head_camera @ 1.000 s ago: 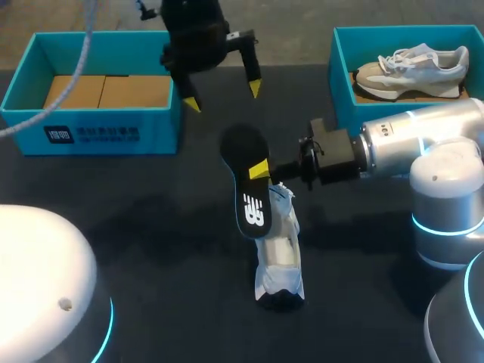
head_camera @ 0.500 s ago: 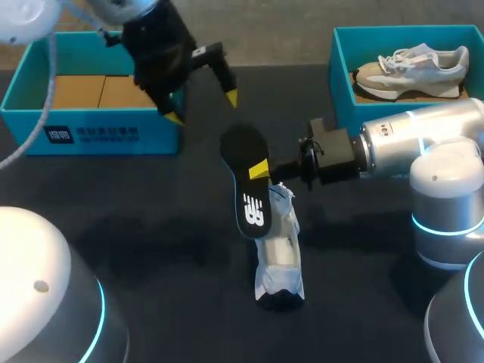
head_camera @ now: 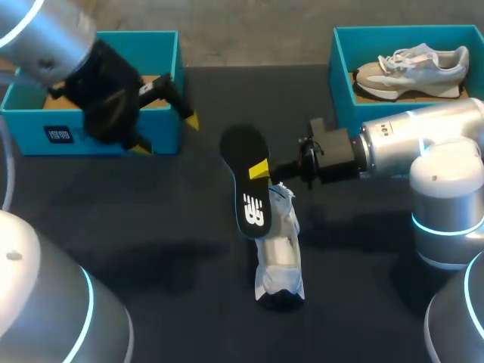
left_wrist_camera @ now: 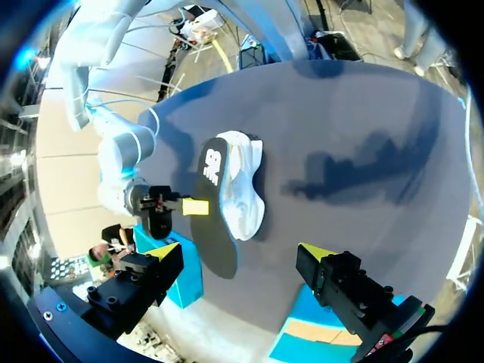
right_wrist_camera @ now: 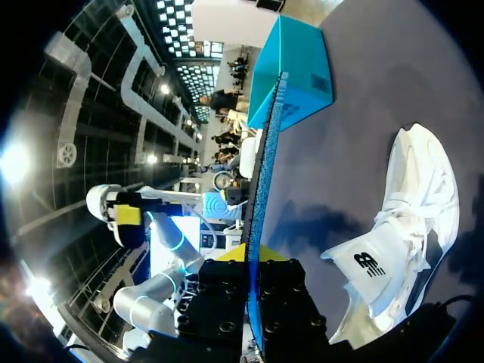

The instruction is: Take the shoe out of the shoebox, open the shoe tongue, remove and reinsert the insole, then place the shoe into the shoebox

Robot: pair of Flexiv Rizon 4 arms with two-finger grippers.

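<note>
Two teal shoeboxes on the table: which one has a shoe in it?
The right-hand shoebox: a grey-and-white shoe lies inside it. The left-hand shoebox shows only brown cardboard.

White logo mark printed on black insole [head_camera: 243, 185], shows in head and left wrist views. Similar mark, dark, on tongue of white shoe [right_wrist_camera: 408, 204], right wrist view. Black label with white print on front wall of left teal shoebox [head_camera: 26, 134], characters too small to make out

Dark table [head_camera: 151, 227] — matte, seemingly cloth-covered.
</note>
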